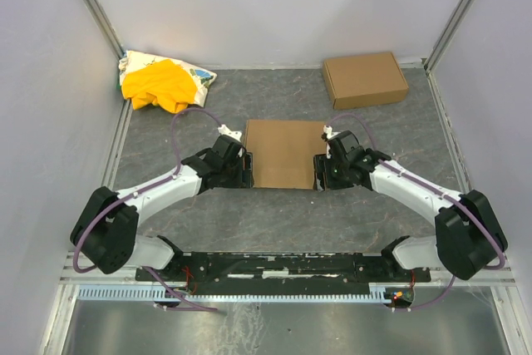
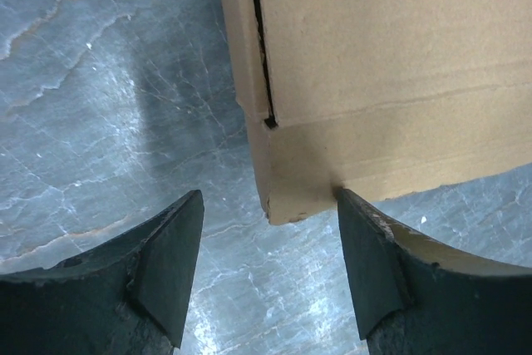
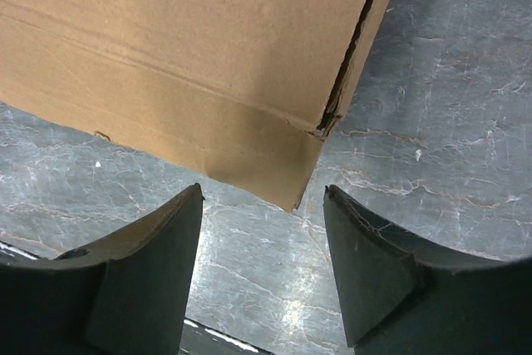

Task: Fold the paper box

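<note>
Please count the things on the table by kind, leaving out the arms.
Cardboard boxes: 2 (the paper box in the middle, the closed box at the far right)
Cloth heaps: 1 (the yellow and white cloth heap at the far left)
Total: 3

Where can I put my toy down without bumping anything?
Bare table between the cloth heap and the closed box at the back, and between the paper box and the arm bases. Crowded beside the paper box, where both arms' jaws sit.
</note>
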You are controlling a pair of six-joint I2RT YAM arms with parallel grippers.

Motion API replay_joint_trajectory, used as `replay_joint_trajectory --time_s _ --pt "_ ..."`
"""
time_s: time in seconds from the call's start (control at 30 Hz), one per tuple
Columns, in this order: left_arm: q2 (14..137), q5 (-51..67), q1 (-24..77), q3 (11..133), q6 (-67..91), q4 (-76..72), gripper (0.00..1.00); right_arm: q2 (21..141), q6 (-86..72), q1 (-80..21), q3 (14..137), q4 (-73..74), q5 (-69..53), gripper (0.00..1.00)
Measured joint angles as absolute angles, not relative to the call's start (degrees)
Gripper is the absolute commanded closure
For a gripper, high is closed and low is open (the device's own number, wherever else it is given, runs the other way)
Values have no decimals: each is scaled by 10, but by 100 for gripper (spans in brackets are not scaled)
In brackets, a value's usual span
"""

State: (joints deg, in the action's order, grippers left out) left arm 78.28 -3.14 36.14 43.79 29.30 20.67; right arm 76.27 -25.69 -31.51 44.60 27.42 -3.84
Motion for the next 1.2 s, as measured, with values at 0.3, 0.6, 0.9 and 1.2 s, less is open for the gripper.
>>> replay_joint_trajectory --time_s 0.3,0.6,0.9,1.2 --pt "799 -79 361 425 293 143 30 794 -255 -315 432 233 -18 36" --pt "811 -109 362 385 293 55 31 778 -249 -315 397 178 -2 45" --pt "695 -102 362 336 303 54 47 641 -237 -315 485 251 7 76" --pt "609 -46 365 283 336 -17 85 1021 -205 -286 924 317 19 90"
